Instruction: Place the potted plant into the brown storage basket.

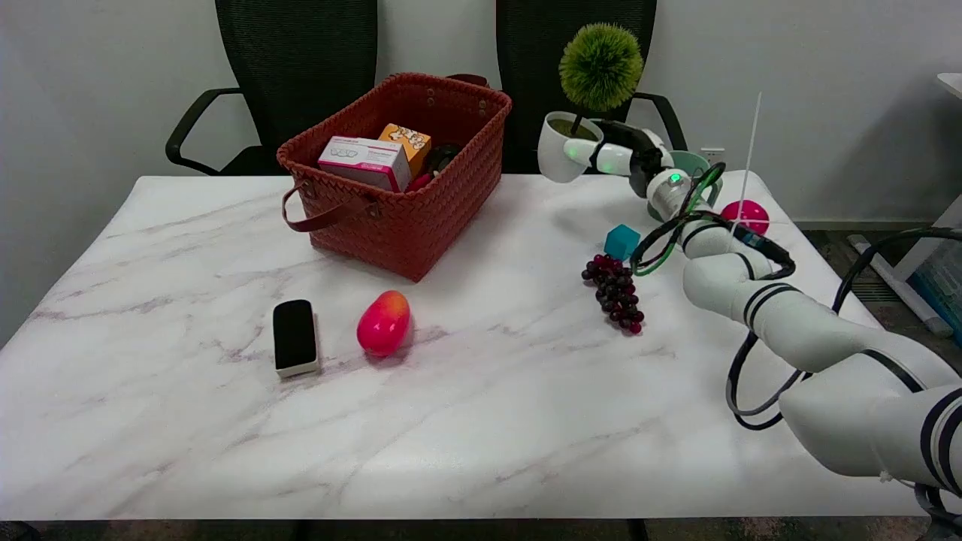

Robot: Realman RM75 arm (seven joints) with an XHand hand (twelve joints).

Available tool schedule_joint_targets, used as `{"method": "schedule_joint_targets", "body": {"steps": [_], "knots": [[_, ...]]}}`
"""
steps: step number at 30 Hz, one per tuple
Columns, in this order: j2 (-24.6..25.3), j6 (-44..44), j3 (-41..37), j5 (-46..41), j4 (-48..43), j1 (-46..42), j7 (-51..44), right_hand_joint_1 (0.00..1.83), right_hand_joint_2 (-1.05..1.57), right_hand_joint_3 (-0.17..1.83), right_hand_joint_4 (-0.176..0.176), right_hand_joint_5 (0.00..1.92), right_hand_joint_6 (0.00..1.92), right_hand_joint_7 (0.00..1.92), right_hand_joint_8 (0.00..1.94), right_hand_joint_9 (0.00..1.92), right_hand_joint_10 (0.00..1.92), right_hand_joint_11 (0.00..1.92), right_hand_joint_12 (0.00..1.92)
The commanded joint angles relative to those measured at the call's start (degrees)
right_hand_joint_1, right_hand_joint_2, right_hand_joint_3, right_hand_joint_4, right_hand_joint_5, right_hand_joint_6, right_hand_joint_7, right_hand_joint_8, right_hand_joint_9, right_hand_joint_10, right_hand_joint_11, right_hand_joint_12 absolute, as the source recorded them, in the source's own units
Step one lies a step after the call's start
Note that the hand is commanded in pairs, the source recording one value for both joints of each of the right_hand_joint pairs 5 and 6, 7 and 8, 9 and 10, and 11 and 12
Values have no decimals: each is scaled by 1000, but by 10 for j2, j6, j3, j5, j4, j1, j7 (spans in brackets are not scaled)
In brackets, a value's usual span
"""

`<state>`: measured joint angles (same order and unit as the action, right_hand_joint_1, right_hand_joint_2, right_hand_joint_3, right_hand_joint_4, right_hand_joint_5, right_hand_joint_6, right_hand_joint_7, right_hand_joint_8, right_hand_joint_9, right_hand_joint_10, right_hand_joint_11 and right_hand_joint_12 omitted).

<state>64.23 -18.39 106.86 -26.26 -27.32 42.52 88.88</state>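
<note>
The potted plant (565, 143) has a white pot and a round green ball top on a thin stem. My right hand (612, 154) grips the pot by its right side and holds it in the air, tilted a little, above the table's far edge. The brown storage basket (458, 173) is a woven reddish-brown bin with strap handles, standing at the far middle of the table to the left of the plant. A gap separates the pot from the basket's right rim. Boxes lie inside the basket.
Purple grapes (615, 291) and a teal cube (621, 241) lie below my forearm. A pink ball (745, 216) and a green bowl (695, 161) sit at the far right. A red mango (384, 323) and a black eraser block (294, 336) lie on the near left.
</note>
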Motion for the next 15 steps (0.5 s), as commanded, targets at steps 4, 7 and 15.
{"method": "schedule_joint_targets", "body": {"steps": [4,7,15], "knots": [[-19,-1,3,14,-118,12,-1,1231,1199,535,0,803,803,1082,1082,1002,1002,860,860],[-19,7,3,35,-137,19,-1,1229,1208,536,0,811,811,1087,1087,1009,1009,867,867],[-10,40,45,45,-144,66,5,1226,1223,547,0,822,822,1096,1096,1021,1021,877,877]]}}
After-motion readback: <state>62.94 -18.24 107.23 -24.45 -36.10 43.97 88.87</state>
